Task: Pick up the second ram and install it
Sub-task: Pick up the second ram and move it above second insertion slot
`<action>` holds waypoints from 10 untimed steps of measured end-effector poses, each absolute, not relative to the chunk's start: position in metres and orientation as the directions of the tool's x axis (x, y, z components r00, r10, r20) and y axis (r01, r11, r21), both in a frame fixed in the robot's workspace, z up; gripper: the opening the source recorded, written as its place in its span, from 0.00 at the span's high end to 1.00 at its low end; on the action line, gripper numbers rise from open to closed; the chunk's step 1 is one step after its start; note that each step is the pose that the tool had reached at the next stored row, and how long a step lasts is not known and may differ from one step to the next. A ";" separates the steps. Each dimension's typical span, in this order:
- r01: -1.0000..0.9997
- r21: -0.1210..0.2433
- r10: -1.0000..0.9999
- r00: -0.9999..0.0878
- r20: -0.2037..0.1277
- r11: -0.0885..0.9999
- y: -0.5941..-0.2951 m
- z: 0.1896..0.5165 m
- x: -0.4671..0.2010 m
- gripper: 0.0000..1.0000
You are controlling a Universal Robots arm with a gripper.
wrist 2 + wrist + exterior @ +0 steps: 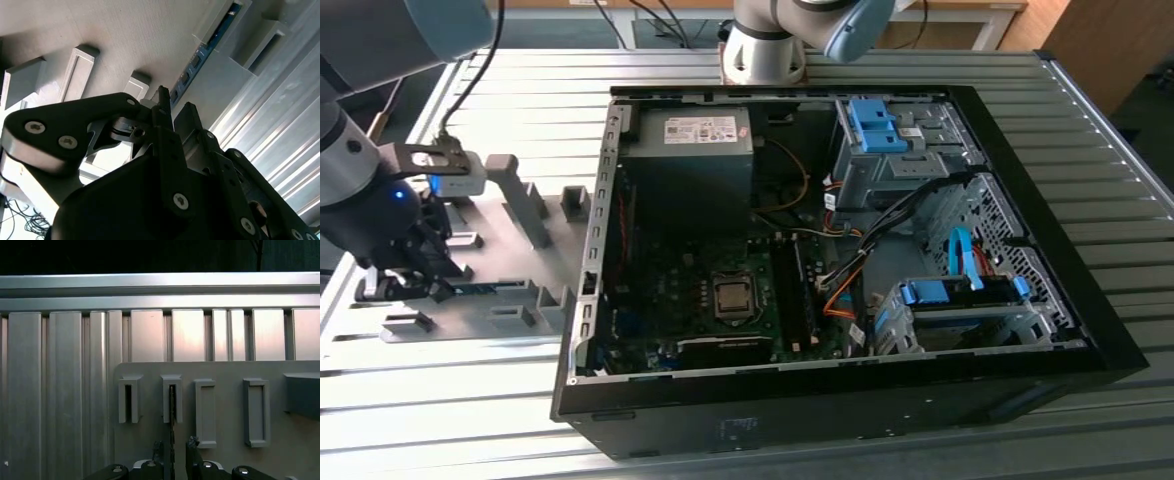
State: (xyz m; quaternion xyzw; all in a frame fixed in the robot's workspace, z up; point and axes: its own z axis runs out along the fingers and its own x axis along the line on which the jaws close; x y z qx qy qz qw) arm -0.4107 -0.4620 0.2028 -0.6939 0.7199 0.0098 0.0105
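**Gripper astride the second ram on the fixture plate, nothing clamped yet.**

Your gripper [414, 285] sits low over the grey fixture plate [507, 265], which lies beside the open computer case [1067, 330], on the exterior view's left. The second ram [470, 288] stands on edge in the plate's slotted blocks. In both wrist views its long axis runs straight out from between the gripper's 2 fingers (ram [172, 412] [192, 64], gripper [175, 445] [174, 107]) into 1 slotted block [165, 400] on the plate. The fingers are spread, 1 off each flat face of the stick, with a gap on either side. By my judgement, the squeeze line already crosses the stick's thin dimension.
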 end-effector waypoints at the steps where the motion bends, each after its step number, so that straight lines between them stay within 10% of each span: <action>1: -0.999 -0.002 -0.999 -0.037 -0.029 0.037 -0.462 0.202 -0.411 0.69; 10: -0.999 -0.005 -0.999 -0.037 -0.029 0.037 -0.463 0.194 -0.409 0.69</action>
